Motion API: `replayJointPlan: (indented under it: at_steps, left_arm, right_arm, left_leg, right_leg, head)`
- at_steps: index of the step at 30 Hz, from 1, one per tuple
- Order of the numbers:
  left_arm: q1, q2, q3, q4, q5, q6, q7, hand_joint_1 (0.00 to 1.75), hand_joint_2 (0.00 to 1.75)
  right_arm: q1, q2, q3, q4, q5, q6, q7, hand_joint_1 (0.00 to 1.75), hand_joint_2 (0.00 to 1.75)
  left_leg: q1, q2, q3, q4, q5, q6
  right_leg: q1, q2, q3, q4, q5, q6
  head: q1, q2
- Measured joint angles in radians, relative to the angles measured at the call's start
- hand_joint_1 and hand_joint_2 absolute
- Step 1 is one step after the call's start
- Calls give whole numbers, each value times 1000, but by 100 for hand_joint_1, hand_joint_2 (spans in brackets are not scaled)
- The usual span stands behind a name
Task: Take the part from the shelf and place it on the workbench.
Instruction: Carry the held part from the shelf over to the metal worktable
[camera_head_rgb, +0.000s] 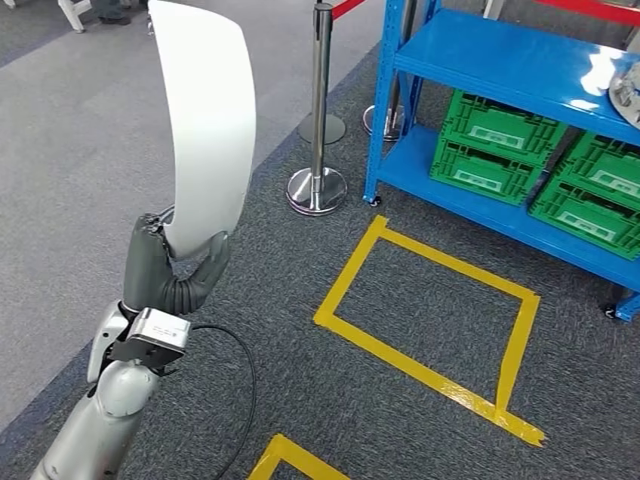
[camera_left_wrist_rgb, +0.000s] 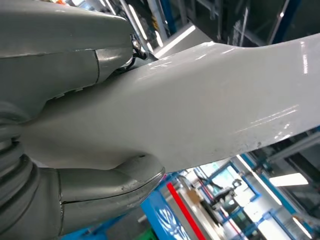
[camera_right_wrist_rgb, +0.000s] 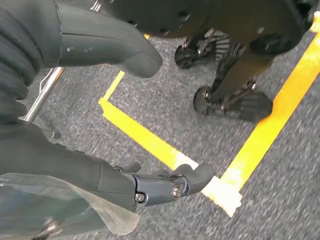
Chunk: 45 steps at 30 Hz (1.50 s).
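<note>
Grey carpet (camera_head_rgb: 90, 150) — yellow tape (camera_head_rgb: 430, 375), blue shelving (camera_head_rgb: 521, 60).

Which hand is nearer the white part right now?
Left. The left hand grips the white part at its lower end. The right hand hangs over the carpet and yellow tape, holding nothing, away from the part.

Green crates (camera_head_rgb: 498, 145) on blue shelf (camera_head_rgb: 521, 55)

- Head view looks steeply down onto dark grey carpet (camera_head_rgb: 423, 400), taking in the blue metal shelf (camera_head_rgb: 521, 60).
- Left wrist view sits tight behind a glossy white curved panel (camera_left_wrist_rgb: 211, 105), facing upward.
- Right wrist view hangs floorward, sharing yellow floor tape (camera_right_wrist_rgb: 151, 142).
</note>
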<state>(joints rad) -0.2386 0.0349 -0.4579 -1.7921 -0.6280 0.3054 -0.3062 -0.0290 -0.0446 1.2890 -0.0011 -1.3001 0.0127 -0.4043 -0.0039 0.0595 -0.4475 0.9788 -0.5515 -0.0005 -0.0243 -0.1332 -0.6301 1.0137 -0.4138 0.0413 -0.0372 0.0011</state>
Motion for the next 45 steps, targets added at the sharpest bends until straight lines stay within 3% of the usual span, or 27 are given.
replayJointPlan:
  at_steps: [1, 3, 5, 6, 7, 8, 9, 11, 12, 14, 16, 17, 20, 22, 23, 25, 27, 29, 30, 32, 34, 36, 37, 39, 41, 43, 45]
  left_arm:
    - [0, 0, 0, 0, 0, 0, 0, 175, 175]
    - [-1, 0, 0, 0, 0, 0, 0, 175, 175]
    - [-3, -2, 0, 0, 0, 0, 0, 175, 175]
    - [-3, -2, 0, 0, 0, 0, 0, 175, 175]
    - [-2, -2, 0, 0, 0, 0, 0, 175, 175]
    - [0, -2, 0, 0, 0, 0, 0, 175, 175]
    - [1, -2, 0, 0, 0, 0, 0, 175, 175]
    - [2, -2, 0, 0, 0, 0, 0, 175, 175]
    - [1, -2, 0, 0, 0, 0, 0, 175, 175]
    - [1, -2, 0, 0, 0, 0, 0, 175, 175]
    - [1, -1, 0, 0, 0, 0, 0, 175, 175]
    - [1, -1, 0, 0, 0, 0, 0, 175, 175]
    - [1, 0, 0, 0, 0, 0, 0, 175, 175]
    - [2, 0, 0, 0, 0, 0, 0, 175, 175]
    - [3, 1, 0, 0, 0, 0, 0, 175, 175]
    - [4, 1, 0, 0, 0, 0, 0, 175, 175]
    - [3, 1, 0, 0, 0, 0, 0, 175, 175]
    - [3, 1, 0, 0, 0, 0, 0, 175, 175]
    - [3, 1, 0, 0, 0, 0, 0, 175, 175]
    - [3, 1, 0, 0, 0, 0, 0, 175, 175]
    - [2, 0, 0, 0, 0, 0, 0, 175, 175]
    - [0, -1, 0, 0, 0, 0, 0, 175, 175]
    - [0, -1, 0, 0, 0, 0, 0, 175, 175]
    - [1, -1, 0, 0, 0, 0, 0, 175, 175]
    - [2, -2, 0, 0, 0, 0, 0, 175, 175]
    - [1, -2, 0, 0, 0, 0, 0, 175, 175]
    - [2, -2, 0, 0, 0, 0, 0, 175, 175]
  right_arm:
    - [-2, 0, 0, 0, 0, 0, 0, 0, 175]
    - [-4, 0, 0, 0, 0, 1, 0, 0, 175]
    - [-1, 0, 0, 0, 0, 1, 0, 0, 175]
    - [2, 0, 0, 0, 0, 1, 0, 0, 175]
    - [4, 0, 0, 0, 0, 0, 0, 0, 175]
    - [5, 0, 0, 0, 0, 0, 0, 0, 175]
    - [6, 0, 0, 0, 0, 0, 0, 0, 175]
    - [5, -1, 0, 1, 0, 0, 0, 0, 175]
    - [6, -1, 0, 1, 0, 0, 0, 0, 175]
    - [6, -2, 0, 2, 0, 0, 0, 0, 175]
    - [6, -2, 0, 2, 0, 0, 0, 0, 175]
    - [6, -1, 0, 2, 0, 0, 0, 0, 175]
    - [9, 0, 0, 3, 0, 0, 0, 0, 175]
    - [14, 0, 0, 3, 0, 0, 0, 0, 175]
    - [14, 0, 0, 3, 0, 0, 0, 0, 175]
    - [13, 0, 0, 3, 0, 0, 0, 0, 175]
    - [10, -1, 0, 3, 0, 0, 0, 0, 175]
    - [9, -2, 0, 4, 0, 0, 0, 0, 175]
    - [9, -3, 0, 4, 0, 0, 0, 0, 175]
    - [6, -3, 0, 4, 0, 0, 0, 0, 175]
    - [1, -2, 0, 4, 0, 0, 0, 0, 175]
    - [2, -2, 0, 4, 0, 0, 0, 0, 175]
    - [5, -2, 0, 4, 0, 0, 0, 0, 175]
    - [11, -2, 0, 4, 0, 0, 0, 0, 175]
    - [12, -2, 0, 4, 0, 0, 0, 0, 175]
    - [11, -3, 0, 4, 0, 0, 0, 0, 175]
    - [10, -3, 0, 5, 0, 0, 0, 0, 175]
  left_leg:
    - [-1, -8, -8, 0, 9, 10]
    - [-1, -26, -24, -5, 29, 31]
    - [-4, -46, -46, -6, 51, 45]
    - [-7, -59, -59, -5, 62, 50]
    - [-11, -71, -72, -4, 72, 52]
    - [-14, -84, -84, -2, 81, 54]
    - [-17, -97, -96, 0, 90, 54]
    - [-20, -122, -113, 7, 101, 53]
    - [-21, -133, -120, 11, 106, 51]
    - [-21, -153, -132, 19, 114, 44]
    - [-21, -172, -142, 24, 122, 35]
    - [-23, -166, -149, 32, 117, 31]
    - [-19, -95, -202, 155, 31, 11]
    - [-5, -75, -250, 284, -29, -4]
    - [2, -72, -259, 318, -35, -10]
    - [15, -63, -225, 270, 9, -22]
    - [18, -25, -150, 136, 66, -30]
    - [10, 12, -111, 56, 78, -20]
    - [4, 16, -110, 48, 72, -10]
    - [3, -4, -117, 41, 72, 13]
    - [3, -27, -120, 34, 80, 31]
    - [0, -49, -123, 31, 85, 44]
    - [-4, -62, -125, 31, 87, 49]
    - [-11, -90, -126, 31, 89, 54]
    - [-16, -119, -125, 32, 90, 56]
    - [-19, -143, -128, 36, 91, 56]
    - [-18, -165, -137, 40, 94, 50]
  right_leg:
    - [-4, -2, 0, -2, 4, 8]
    - [-10, 40, -12, 22, -31, 18]
    - [-7, 104, -44, 120, -123, 17]
    - [-3, 120, -62, 187, -162, 14]
    - [1, 128, -77, 244, -181, 11]
    - [7, 131, -77, 272, -176, 6]
    - [11, 134, -60, 263, -154, 0]
    - [19, 162, 24, 143, -108, -18]
    - [19, 188, 72, 70, -99, -25]
    - [18, 222, 129, -18, -104, -33]
    - [16, 203, 135, -32, -103, -32]
    - [14, 189, 134, -36, -101, -32]
    - [9, 145, 127, -42, -91, -38]
    - [8, 113, 122, -40, -89, -38]
    - [7, 97, 120, -39, -89, -36]
    - [3, 69, 117, -35, -90, -31]
    - [1, 48, 117, -30, -94, -21]
    - [3, 30, 117, -26, -97, -7]
    - [5, 21, 117, -25, -97, -1]
    - [3, 8, 116, -24, -99, 10]
    - [0, 44, 95, 13, -129, 17]
    - [1, 101, 38, 129, -188, 15]
    - [4, 115, 3, 198, -213, 11]
    - [11, 128, -40, 264, -212, 1]
    - [19, 143, -15, 188, -145, -14]
    - [22, 187, 41, 61, -87, -30]
    - [22, 213, 73, 0, -79, -33]
  head:
    - [-1, 0]
    - [-1, 0]
    - [2, 0]
    - [4, 0]
    - [4, 0]
    - [4, 0]
    - [4, 0]
    - [4, 0]
    - [3, 0]
    - [3, 0]
    - [4, 0]
    - [3, 0]
    - [-5, 0]
    - [-8, 0]
    - [-8, 0]
    - [-8, 0]
    - [-9, 0]
    - [-10, 0]
    - [-9, 0]
    - [-7, 0]
    - [-4, 0]
    - [-1, 0]
    - [0, 0]
    - [0, 0]
    - [0, 0]
    - [-1, 0]
    - [-1, 0]
